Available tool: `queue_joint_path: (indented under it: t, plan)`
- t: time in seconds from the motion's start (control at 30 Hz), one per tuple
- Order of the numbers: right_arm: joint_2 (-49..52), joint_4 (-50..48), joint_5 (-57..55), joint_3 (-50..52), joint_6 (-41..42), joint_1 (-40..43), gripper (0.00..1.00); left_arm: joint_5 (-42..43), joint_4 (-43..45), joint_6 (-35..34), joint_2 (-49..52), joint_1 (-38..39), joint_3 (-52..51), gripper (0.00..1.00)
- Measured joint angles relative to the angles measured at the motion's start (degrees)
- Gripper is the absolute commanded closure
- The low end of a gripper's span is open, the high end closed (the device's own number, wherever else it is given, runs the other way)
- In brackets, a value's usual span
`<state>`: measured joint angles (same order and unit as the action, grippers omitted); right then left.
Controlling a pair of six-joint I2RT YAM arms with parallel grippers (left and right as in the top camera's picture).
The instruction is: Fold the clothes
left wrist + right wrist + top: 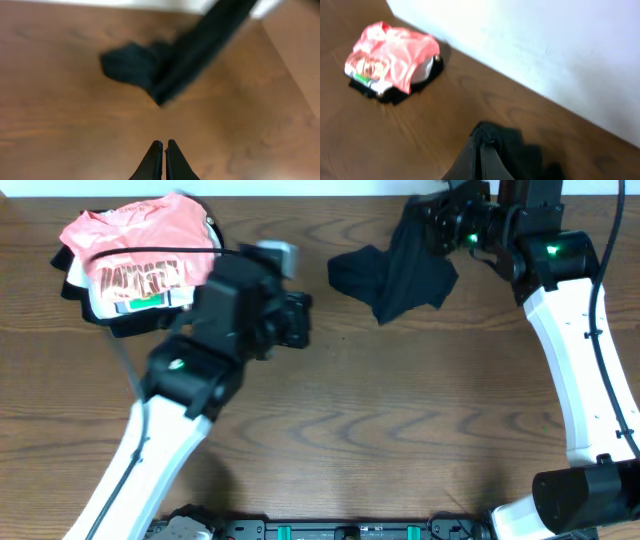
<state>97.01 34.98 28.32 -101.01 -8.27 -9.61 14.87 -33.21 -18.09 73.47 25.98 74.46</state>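
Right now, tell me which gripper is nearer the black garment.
Right. The right gripper is shut on the garment, holding one end up off the table. The left gripper, shut and empty, hangs over the table, apart from the garment.

Even, soft indoor light; faint shadows on the table (400,440); both wrist views motion-blurred (the cloth (165,70) smears); overhead sharper.

clothes (395,275): matt black soft cloth, wrinkled | table (400,430): smooth wood grain
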Motion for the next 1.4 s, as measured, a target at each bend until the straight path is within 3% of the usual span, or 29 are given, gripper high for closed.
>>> queue_joint_path:
  t: [0.1,0.23,0.5,0.67,1.07,1.4]
  plan:
    - [0.0,-2.4,0.0,0.0,2.1,0.0,0.98,1.2,1.7,-1.5,5.2,3.2,-0.6,0.93]
    - [0.0,-4.0,0.2,0.0,3.9,0.0,0.98,1.7,7.7,-2.8,11.6,6.8,-0.9,0.83]
    - [0.0,-4.6,4.3,-0.3,6.3,0.4,0.98,2.8,20.1,-3.3,20.6,9.7,-1.0,0.39]
    - [-0.3,-4.2,8.2,-2.4,7.5,1.7,0.98,4.9,26.7,-4.0,25.1,9.7,-1.1,0.29]
    - [-4.6,-1.4,16.1,-7.0,7.9,1.9,0.98,2.3,30.8,-3.4,29.3,9.7,-1.1,0.26]
    - [-5.3,-0.4,17.5,-7.0,7.8,3.8,0.99,-0.2,28.4,1.9,29.1,9.8,-1.1,0.26]
